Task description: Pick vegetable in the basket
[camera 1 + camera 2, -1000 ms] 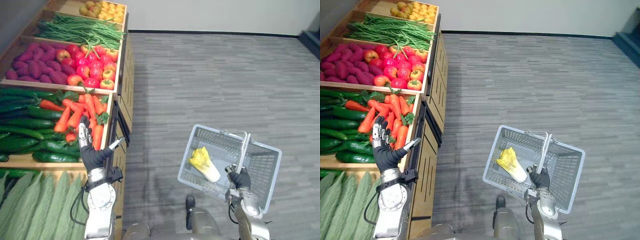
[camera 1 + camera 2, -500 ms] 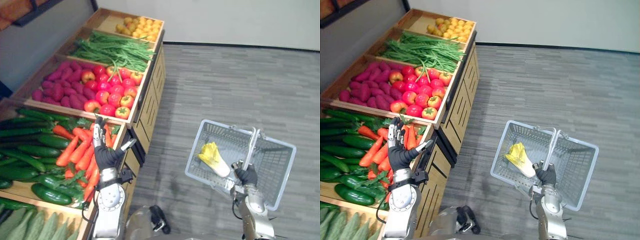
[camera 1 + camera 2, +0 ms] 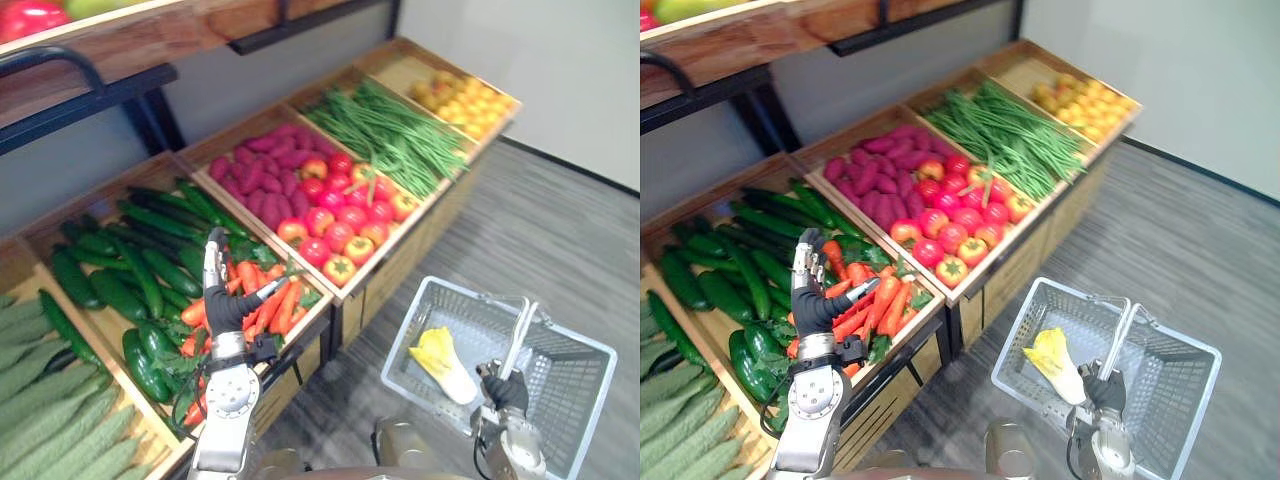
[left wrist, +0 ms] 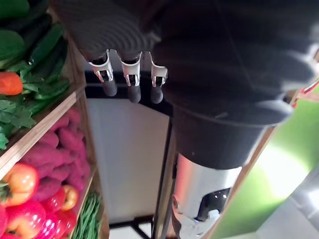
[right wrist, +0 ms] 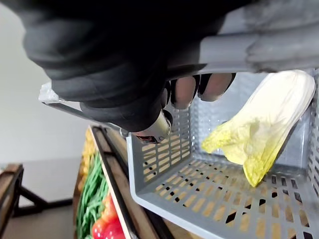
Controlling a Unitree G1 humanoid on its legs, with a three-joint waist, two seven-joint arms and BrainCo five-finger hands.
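Observation:
My left hand [image 3: 222,303] is raised above the carrots [image 3: 272,305] in the front bin, fingers straight and open, thumb out, holding nothing. The same hand's fingers [image 4: 130,79] point down in the left wrist view. My right hand [image 3: 505,390] is shut on the handle [image 3: 519,340] of the grey plastic basket [image 3: 560,410] at the lower right. A yellow-white leafy cabbage [image 3: 441,361] lies inside the basket, also visible as the cabbage [image 5: 264,129] past my curled right fingers [image 5: 192,89].
The wooden stand holds cucumbers [image 3: 130,270], purple sweet potatoes [image 3: 262,168], red and yellow tomatoes [image 3: 345,215], green beans [image 3: 395,135], yellow fruit [image 3: 460,95] and ridged green gourds [image 3: 50,420]. A dark shelf frame [image 3: 100,95] runs overhead. Grey floor [image 3: 560,230] lies to the right.
The camera has swung up and toward the stand, so the whole scene shifted. My left hand stays raised and open over the carrots; my right hand keeps hold of the basket handle.

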